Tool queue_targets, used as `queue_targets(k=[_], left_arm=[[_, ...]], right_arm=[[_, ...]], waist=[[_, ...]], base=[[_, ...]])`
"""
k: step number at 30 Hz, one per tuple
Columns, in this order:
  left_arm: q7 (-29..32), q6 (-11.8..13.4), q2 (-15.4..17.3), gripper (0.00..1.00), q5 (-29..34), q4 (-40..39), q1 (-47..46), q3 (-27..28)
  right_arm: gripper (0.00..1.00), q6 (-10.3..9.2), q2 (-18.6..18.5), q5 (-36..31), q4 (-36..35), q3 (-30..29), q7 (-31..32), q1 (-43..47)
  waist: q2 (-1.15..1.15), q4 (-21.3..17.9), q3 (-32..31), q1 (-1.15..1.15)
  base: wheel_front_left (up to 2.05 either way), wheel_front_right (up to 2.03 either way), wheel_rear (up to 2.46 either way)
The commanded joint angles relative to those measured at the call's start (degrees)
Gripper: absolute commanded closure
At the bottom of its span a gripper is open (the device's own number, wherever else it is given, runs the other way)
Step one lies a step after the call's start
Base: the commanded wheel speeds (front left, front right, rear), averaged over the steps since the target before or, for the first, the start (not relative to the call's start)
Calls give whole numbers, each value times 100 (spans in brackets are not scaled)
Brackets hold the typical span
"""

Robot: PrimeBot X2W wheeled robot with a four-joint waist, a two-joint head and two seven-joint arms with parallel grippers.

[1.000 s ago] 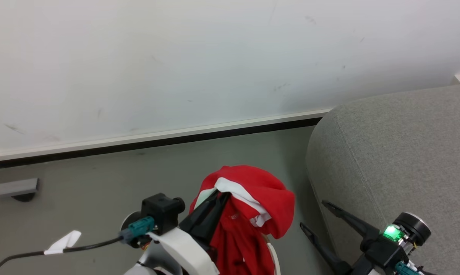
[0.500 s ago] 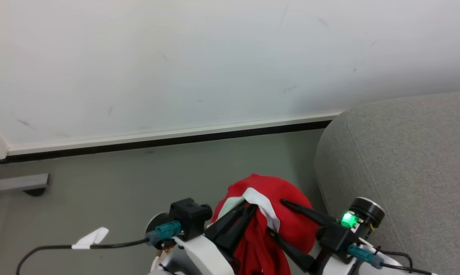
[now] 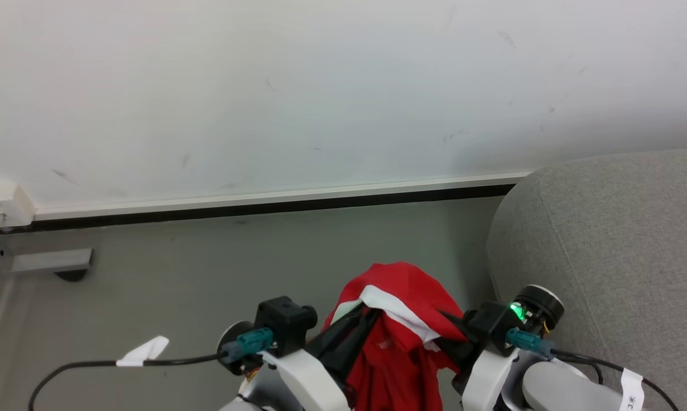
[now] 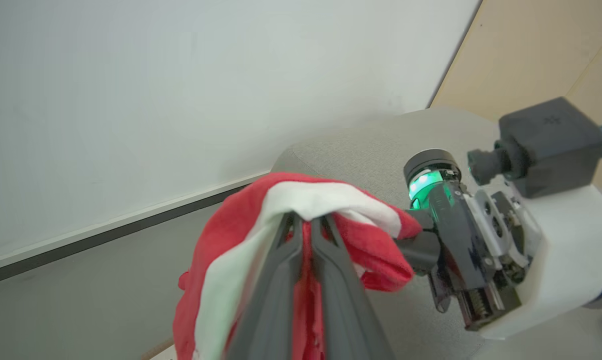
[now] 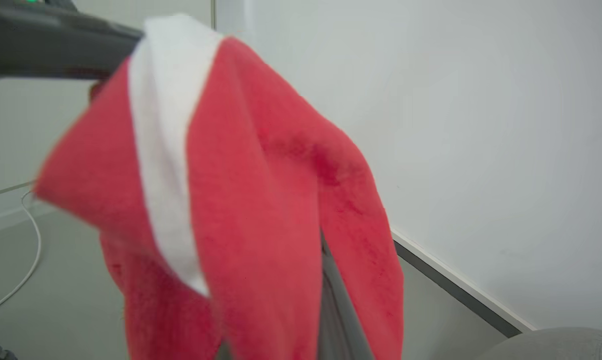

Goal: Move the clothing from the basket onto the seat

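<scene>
**Grip status.** L gripper (image 4: 305, 218): jaws narrow, shut on the red garment (image 3: 400, 285), red cloth pinched between them and the white band draped over the tips. R gripper (image 3: 449, 319): also shut, fingers buried in the fold on the garment's seat-side edge. Cloth hides the tips, so I can't confirm how deep that bite is.

**Location.** The garment hangs between my two grippers above the grey floor (image 3: 206, 262). It is just beside the rounded end of the seat (image 3: 606, 240), not on it. Its lower part drops out of the head view's bottom edge.

**Step in hand (my judgement).** Carry across to the seat.
- Keep the R grip shut and open the L.
- Raise enough that the hanging tail clears the seat's rounded edge.
- Move the R arm alone toward the seat. Don't jerk it, as the R bite may be shallow.
- Lower well inboard on the upholstery and open the R only once the bulk rests there.
- Risk: released near the curved edge, the garment could slide off.

**Garment condition.**
- Bright red with a white band running over the top ridge.
- Soft, slightly fuzzy nap in the R wrist view.
- Limp and bunched, with folds hanging straight down.
- Expect it to sag and drape rather than hold shape.
</scene>
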Motion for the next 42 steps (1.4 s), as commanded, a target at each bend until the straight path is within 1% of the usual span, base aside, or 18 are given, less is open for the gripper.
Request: queue_targets(k=[1, 2, 3, 4, 5, 6, 15, 21, 27, 29, 36, 42], left_arm=[[-88, 26, 45, 100, 39, 46, -2, 36], [-110, 45, 49, 93, 62, 86, 12, 51], [-142, 73, 56, 70, 87, 128, 25, 57], [-170, 92, 50, 54, 100, 166, 45, 63], [-203, 109, 34, 6, 99, 197, 69, 72], [-243, 134, 21, 0, 107, 233, 84, 70], [-505, 205, -74, 0, 199, 460, 165, -32], [-897, 292, -130, 0, 283, 566, 329, -76], [-1382, 410, -76, 0, 514, 741, 510, -115], [-1456, 431, -61, 0, 549, 772, 544, -127], [-1797, 401, -12, 0, 622, 1054, 678, -153], [-1914, 353, -23, 0, 648, 1251, 678, -134]], right_arm=[[100, -13, -16, 42, -2, -80, -26, -143], [100, -14, -24, 55, -6, -140, -28, -171], [100, -14, -29, 54, -17, -206, -29, -180], [100, -14, -28, 58, -28, -266, -29, -183], [100, -14, -23, 58, -43, -331, -29, -198], [100, -14, -18, 65, -58, -384, -28, -212], [100, -14, -28, -42, -38, -785, -27, -231], [100, -14, -16, -123, -51, -915, -28, -194], [100, -14, -24, -188, -118, -1089, -28, -169], [100, -14, -21, -197, -128, -1130, -28, -158], [100, -14, -6, -267, -171, -1373, -28, -85], [100, -14, -3, -359, -266, -1610, -28, -123]], waist=[[0, 5, 11, 0], [0, 7, 17, 0], [0, 10, 22, 0], [0, 13, 27, 0], [0, 20, 32, 0], [0, 27, 30, 0], [0, 185, 24, 0], [0, 290, -15, 0], [0, 387, -87, 0], [0, 403, -106, 0], [0, 475, -169, 0], [0, 407, -197, 0]], base=[[0, 0, 0], [0, 0, 0], [0, 0, 0], [0, 0, 0], [0, 0, 0], [0, 0, 0], [0, 0, 0], [0, 0, 0], [0, 0, 0], [0, 0, 0], [0, 0, 0], [0, 0, 0]])
